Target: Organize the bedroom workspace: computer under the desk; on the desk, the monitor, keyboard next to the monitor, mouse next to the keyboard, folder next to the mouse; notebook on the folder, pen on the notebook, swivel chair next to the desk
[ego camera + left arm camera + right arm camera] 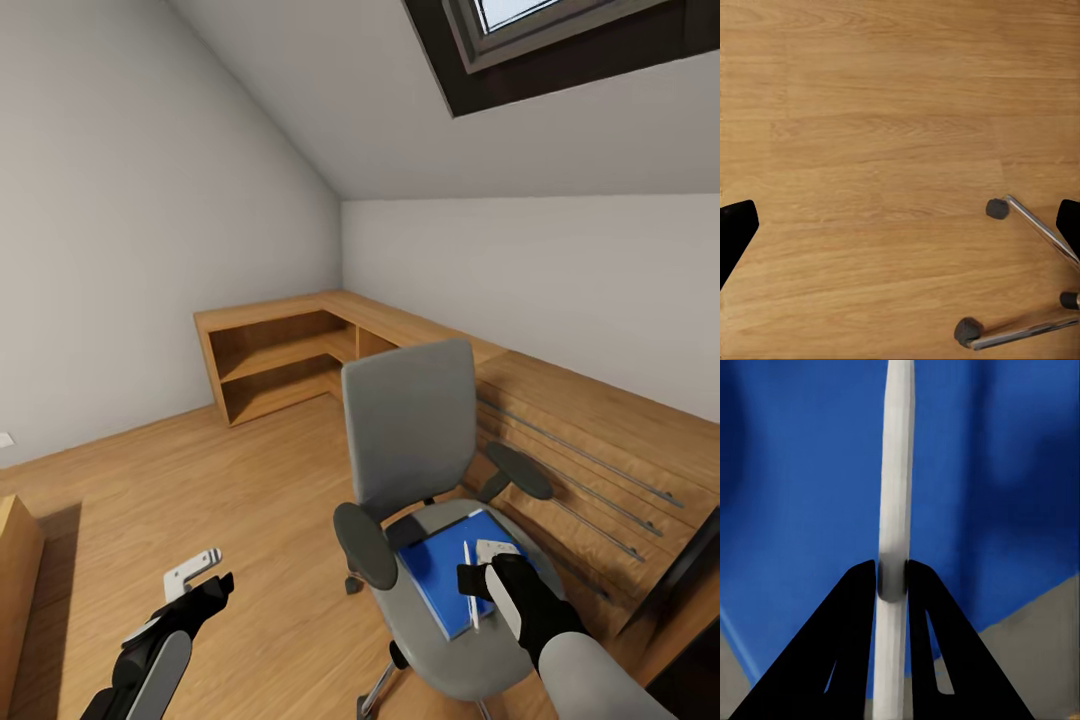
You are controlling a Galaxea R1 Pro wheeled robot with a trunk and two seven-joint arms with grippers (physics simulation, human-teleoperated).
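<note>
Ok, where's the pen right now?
The pen is pinched in the right hand, over the blue folder on the swivel chair seat, at the head view's lower right.

You get even, soft daylight across the attic room, with the skylight [560, 40] in the sloped ceiling as the bright source. Shadows stay faint: a dim patch lies on the wooden floor [230, 480] at the left edge, and the shelf unit [285, 365] is darker inside. The head view stretches toward its corners. In the right wrist view, the pen [896, 510] and folder [802, 495] look soft and blurred. No glare.
</note>
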